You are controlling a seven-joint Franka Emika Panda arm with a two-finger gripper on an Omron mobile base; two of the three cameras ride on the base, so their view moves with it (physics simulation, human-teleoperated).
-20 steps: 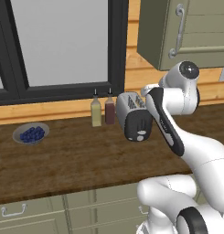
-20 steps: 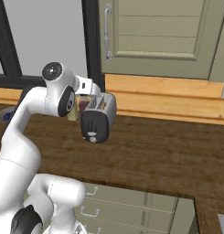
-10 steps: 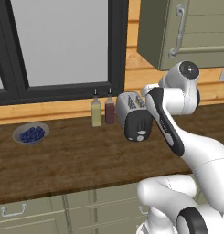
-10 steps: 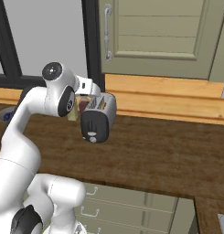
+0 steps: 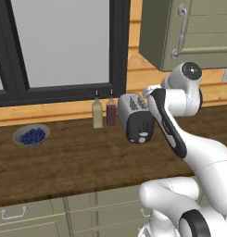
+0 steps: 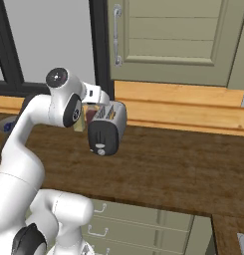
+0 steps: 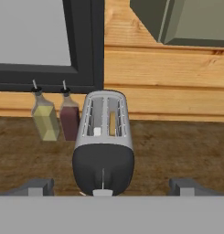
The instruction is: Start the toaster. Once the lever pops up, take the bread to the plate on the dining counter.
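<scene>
- The toaster [image 5: 135, 118], silver with a rounded black end panel, is sitting on the brown wooden worktop [image 5: 64, 159] near the back wall, its black end facing the robot.
- In the hand view, the toaster [image 7: 104, 146] is lying straight ahead, with its two slots running away from the camera.
- A slice of bread [image 7: 112, 124] is showing as a pale yellow strip inside the right-hand slot.
- The lever [image 7: 103, 192] is showing as a small pale tab at the bottom of the vertical slot in the black panel.
- The gripper [image 7: 113, 187] is hovering wide open in front of the toaster, one dark fingertip on each side of it, holding nothing.
- Two small bottles, one yellowish [image 7: 45, 119] and one dark red [image 7: 70, 119], are standing just to the left of the toaster against the wall.
- A grey bowl of blueberries [image 5: 31, 135] is resting on the worktop well to the left.
</scene>
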